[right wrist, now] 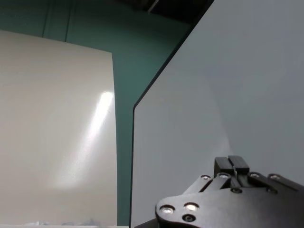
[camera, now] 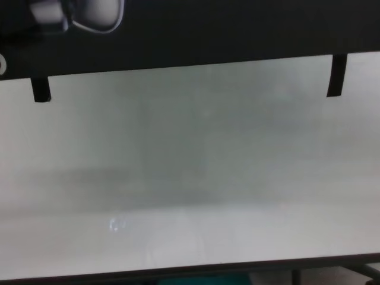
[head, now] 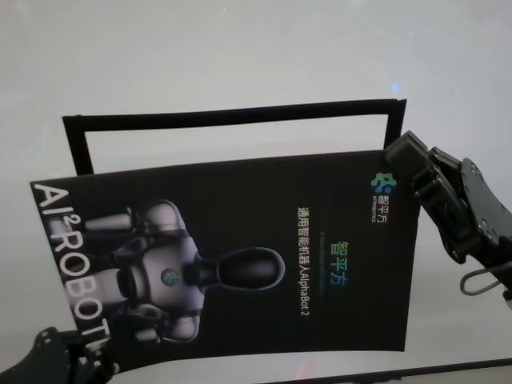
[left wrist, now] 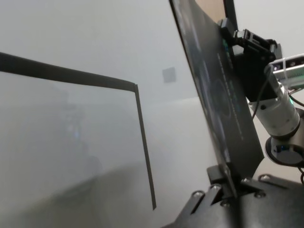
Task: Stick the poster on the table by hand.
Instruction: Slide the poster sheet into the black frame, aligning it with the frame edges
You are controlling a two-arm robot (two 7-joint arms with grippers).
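The black poster (head: 240, 256), printed with a white-grey robot and white letters, hangs tilted a little above the white table (head: 240, 48). My left gripper (head: 64, 352) is shut on its near left corner; in the left wrist view the fingers (left wrist: 227, 179) pinch the sheet's edge (left wrist: 223, 104). My right gripper (head: 404, 154) is shut on the far right edge. In the right wrist view the closed fingers (right wrist: 232, 165) grip the sheet's pale back (right wrist: 213, 95). In the chest view the poster (camera: 208, 29) fills the top.
Narrow black tape strips (head: 232, 116) form an open frame on the table behind the poster. Its side strips show in the chest view (camera: 336, 75) and the left wrist view (left wrist: 145, 147). The table's dark front edge (camera: 190, 270) runs along the bottom.
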